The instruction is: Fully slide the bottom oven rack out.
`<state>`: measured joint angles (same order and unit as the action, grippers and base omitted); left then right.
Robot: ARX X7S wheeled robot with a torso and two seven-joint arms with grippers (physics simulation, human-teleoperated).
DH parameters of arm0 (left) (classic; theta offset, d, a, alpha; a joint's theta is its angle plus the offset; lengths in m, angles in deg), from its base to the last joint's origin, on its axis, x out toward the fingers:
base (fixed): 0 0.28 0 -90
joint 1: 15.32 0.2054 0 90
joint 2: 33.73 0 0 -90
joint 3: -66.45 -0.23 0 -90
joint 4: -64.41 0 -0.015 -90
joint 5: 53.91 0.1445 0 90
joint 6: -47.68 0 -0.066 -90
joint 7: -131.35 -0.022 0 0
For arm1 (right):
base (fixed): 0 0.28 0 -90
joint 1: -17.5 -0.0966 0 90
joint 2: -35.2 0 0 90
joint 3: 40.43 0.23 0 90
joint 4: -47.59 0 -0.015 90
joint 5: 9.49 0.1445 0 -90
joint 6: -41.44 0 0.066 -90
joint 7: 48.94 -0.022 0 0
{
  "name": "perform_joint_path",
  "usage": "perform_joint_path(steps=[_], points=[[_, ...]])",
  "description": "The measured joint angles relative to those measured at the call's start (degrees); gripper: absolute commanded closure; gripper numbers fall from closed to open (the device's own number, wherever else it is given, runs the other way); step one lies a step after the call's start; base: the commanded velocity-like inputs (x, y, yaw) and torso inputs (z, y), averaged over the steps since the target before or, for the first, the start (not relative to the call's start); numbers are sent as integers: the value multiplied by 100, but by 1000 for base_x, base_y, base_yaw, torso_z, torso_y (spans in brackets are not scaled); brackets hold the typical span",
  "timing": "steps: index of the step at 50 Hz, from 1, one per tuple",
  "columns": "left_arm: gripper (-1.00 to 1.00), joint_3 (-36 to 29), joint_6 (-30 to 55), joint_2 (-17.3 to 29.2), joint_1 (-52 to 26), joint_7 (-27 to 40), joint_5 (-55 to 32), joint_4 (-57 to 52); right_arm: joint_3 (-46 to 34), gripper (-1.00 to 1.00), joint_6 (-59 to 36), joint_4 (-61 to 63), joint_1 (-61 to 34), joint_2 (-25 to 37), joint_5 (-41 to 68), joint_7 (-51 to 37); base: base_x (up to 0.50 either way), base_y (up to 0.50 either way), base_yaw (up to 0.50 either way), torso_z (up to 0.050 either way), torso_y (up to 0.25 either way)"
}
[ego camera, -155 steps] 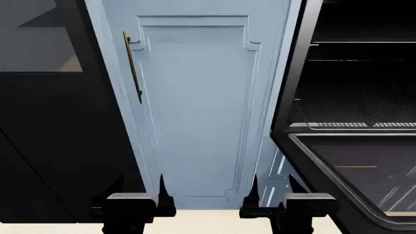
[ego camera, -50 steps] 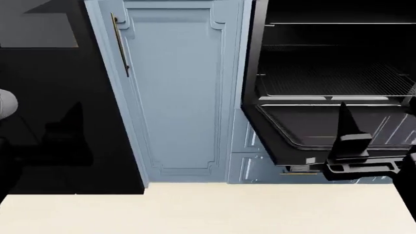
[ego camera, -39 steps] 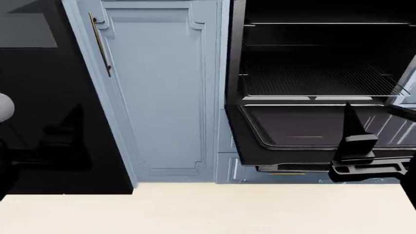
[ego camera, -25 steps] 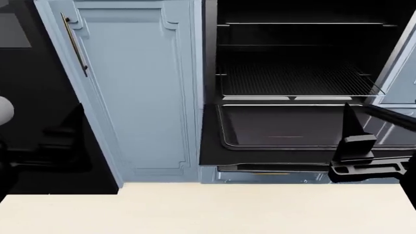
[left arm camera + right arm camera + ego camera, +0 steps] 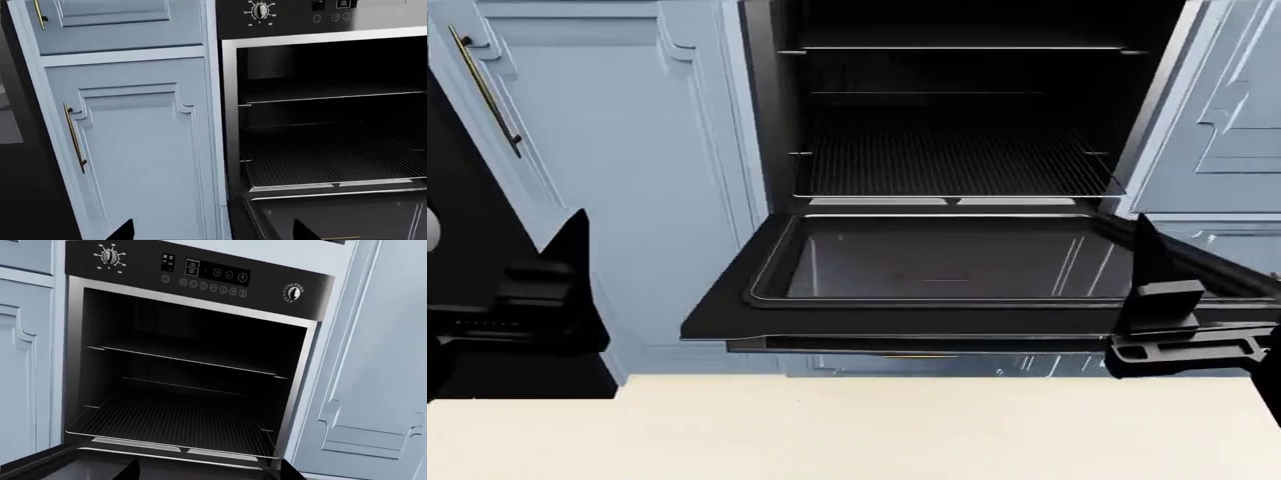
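Observation:
The oven [image 5: 761, 110] stands straight ahead, its dark glass door [image 5: 934, 322] dropped flat towards me. The bottom oven rack [image 5: 954, 160] is a wide wire grid lying inside the black cavity, its two bright front strips just behind the door hinge. It also shows in the left wrist view [image 5: 333, 160] and the right wrist view [image 5: 173, 422]. My left gripper [image 5: 561, 270] is open and empty, left of the door. My right gripper [image 5: 1154, 285] is open and empty, by the door's right front corner. Both are well short of the rack.
A second rack [image 5: 961, 48] shows as a thin line higher in the cavity. Pale blue cabinets flank the oven on the left [image 5: 601, 150] and right [image 5: 1228, 110]; the left one has a gold handle [image 5: 487, 95]. The control panel [image 5: 200, 275] sits above. Cream floor [image 5: 854, 430] lies below.
The head view has swung right, so the oven has moved from the right edge to the centre. My left gripper's finger now shows clearly at the left. The rack has not moved.

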<state>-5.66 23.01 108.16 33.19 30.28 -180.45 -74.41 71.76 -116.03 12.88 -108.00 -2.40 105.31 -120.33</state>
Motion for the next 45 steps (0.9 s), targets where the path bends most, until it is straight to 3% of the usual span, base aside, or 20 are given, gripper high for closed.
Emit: perform_joint_path(steps=[22, 45], points=[[-100, 136, 22, -106, 335, -106, 237, -7, 231, -100, -152, 46, 201, -89, -191, 136, 0, -446, 0, 0, 0], [-100, 157, -196, 52, 426, -99, 178, 144, 268, -100, -34, -11, 260, -53, -145, 34, 0, 0, 0, 49, 19]])
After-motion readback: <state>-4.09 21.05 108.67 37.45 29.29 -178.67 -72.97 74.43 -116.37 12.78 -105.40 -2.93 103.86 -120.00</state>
